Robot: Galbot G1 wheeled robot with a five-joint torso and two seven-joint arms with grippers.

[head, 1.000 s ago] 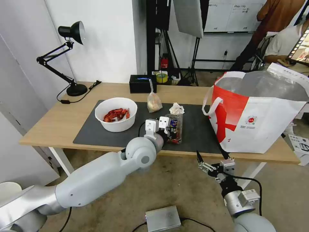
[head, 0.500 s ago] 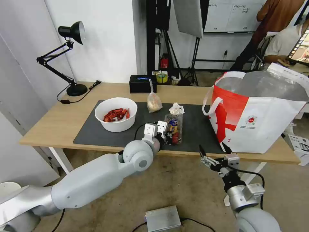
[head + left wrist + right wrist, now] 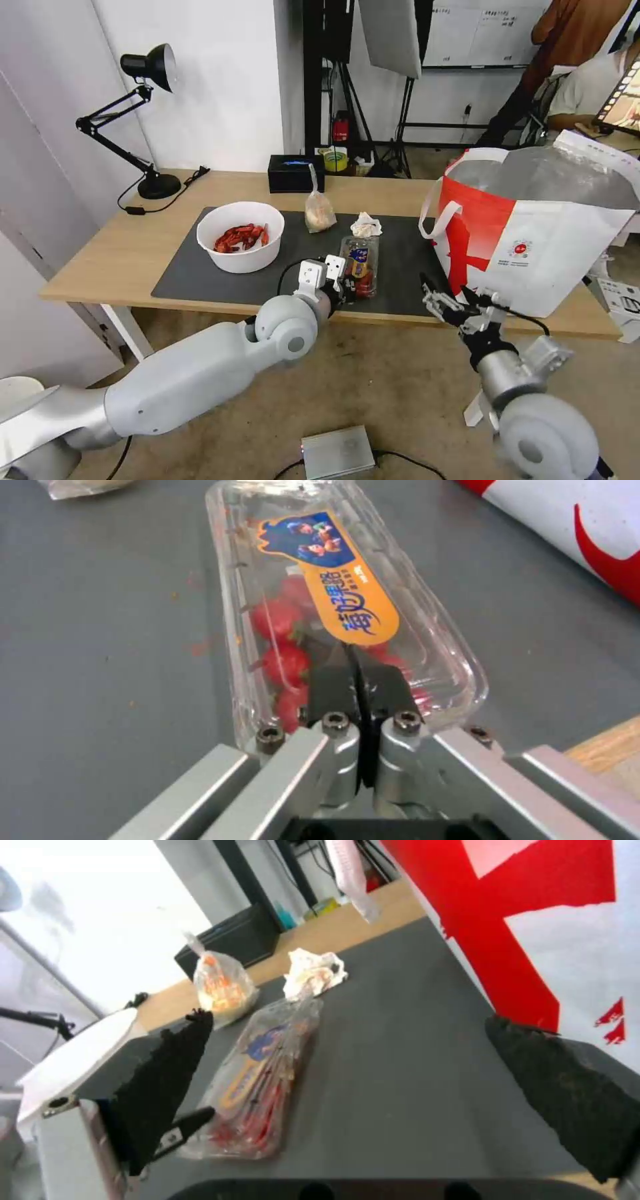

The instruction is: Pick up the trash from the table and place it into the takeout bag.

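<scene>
The trash lies on the table's [image 3: 120,247] dark mat [image 3: 200,283]. It is a white bowl [image 3: 240,237] of red shells, a clear clamshell [image 3: 360,260] [image 3: 320,580] [image 3: 260,1080], a knotted bag [image 3: 319,212] [image 3: 220,985] and a crumpled tissue [image 3: 365,225] [image 3: 312,972]. My left gripper [image 3: 343,283] [image 3: 353,655] is shut, its tips over the clamshell's near end with nothing seen between them. At the table's front edge my right gripper [image 3: 457,303] [image 3: 360,1080] stands open, beside the base of the takeout bag [image 3: 533,233] [image 3: 520,915].
A black box [image 3: 295,172] [image 3: 233,940] and a black desk lamp [image 3: 143,120] stand at the table's back. A grey metal box [image 3: 337,452] lies on the floor below. Bare mat lies between the clamshell and the takeout bag.
My right gripper has risen slightly at the table's front edge, close to the takeout bag. The left gripper drew back slightly toward the front edge. The clamshell stayed put.
</scene>
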